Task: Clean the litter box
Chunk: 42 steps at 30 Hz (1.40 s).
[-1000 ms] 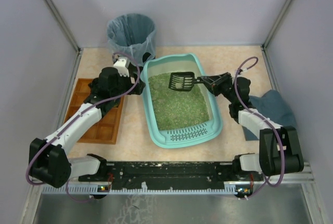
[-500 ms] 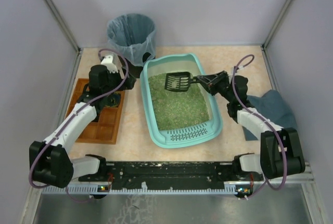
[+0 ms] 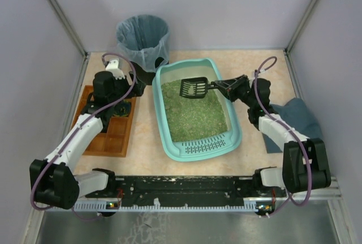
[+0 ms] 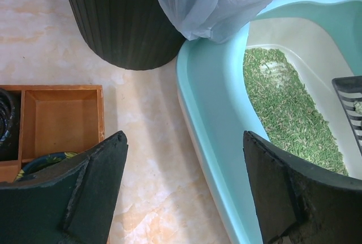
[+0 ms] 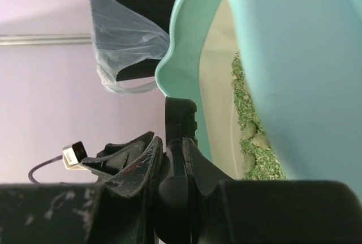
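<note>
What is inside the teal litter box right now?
The litter box holds greenish litter, with a black slotted scoop over its far end, gripped by the right end effector. Anything buried beneath the litter is hidden.

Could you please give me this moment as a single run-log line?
right gripper: shut on scoop | scoop: over litter in litter box | left gripper: open, empty, near bin

Table (image 3: pixel 266 68) holds litter box (image 3: pixel 205 145), bin (image 3: pixel 141 37), tray (image 3: pixel 116 137), cloth (image 3: pixel 304 117).

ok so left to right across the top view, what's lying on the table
wooden compartment tray → teal litter box → dark blue-grey cloth
</note>
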{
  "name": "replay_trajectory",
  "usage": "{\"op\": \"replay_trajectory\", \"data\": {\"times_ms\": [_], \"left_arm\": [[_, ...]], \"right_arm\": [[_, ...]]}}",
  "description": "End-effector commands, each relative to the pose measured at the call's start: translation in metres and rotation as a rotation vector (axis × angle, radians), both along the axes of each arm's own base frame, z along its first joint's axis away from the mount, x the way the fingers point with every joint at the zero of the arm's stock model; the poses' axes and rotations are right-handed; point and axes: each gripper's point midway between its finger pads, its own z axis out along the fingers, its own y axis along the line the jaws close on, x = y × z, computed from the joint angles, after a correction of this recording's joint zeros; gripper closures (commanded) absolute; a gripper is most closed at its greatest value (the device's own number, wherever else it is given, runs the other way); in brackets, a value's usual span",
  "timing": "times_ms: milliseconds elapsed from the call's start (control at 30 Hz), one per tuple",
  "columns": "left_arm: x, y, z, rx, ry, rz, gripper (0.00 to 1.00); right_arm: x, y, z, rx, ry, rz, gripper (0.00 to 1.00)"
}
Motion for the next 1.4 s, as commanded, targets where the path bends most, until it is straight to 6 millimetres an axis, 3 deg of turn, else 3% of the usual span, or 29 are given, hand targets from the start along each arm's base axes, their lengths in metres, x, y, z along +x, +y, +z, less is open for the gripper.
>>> {"op": "replay_trajectory", "data": {"times_ms": [0,233,367,767,800,1033,1133,1167,1367], "left_arm": [[0.0,0.004,0.002,-0.003,-0.015,0.016,0.12],[0.001,0.004,0.001,-0.008,-0.012,0.011,0.11],[0.001,0.004,-0.001,-0.007,-0.005,0.012,0.11],[0.004,0.003,-0.006,-0.007,0.008,0.007,0.12],[0.003,0.003,-0.005,-0.007,0.009,0.007,0.12],[0.002,0.005,-0.002,-0.006,-0.002,0.008,0.11],[0.002,0.003,-0.001,-0.011,-0.003,-0.002,0.11],[0.002,0.002,-0.002,-0.014,-0.001,-0.003,0.11],[0.002,0.003,-0.003,-0.016,0.003,-0.001,0.11]], "right_arm": [[0.005,0.013,0.052,-0.008,-0.146,0.029,1.0],[0.022,0.022,0.09,0.009,-0.186,0.013,1.0],[0.044,0.027,0.11,0.014,-0.139,-0.03,1.0],[0.11,0.067,0.201,0.006,-0.239,-0.134,1.0],[0.12,0.073,0.197,-0.001,-0.233,-0.14,1.0],[0.159,0.102,0.223,-0.034,-0.325,-0.156,1.0],[0.173,0.117,0.224,-0.083,-0.346,-0.142,1.0],[0.18,0.122,0.216,-0.112,-0.345,-0.136,1.0],[0.195,0.148,0.218,-0.341,-0.487,-0.078,1.0]]}}
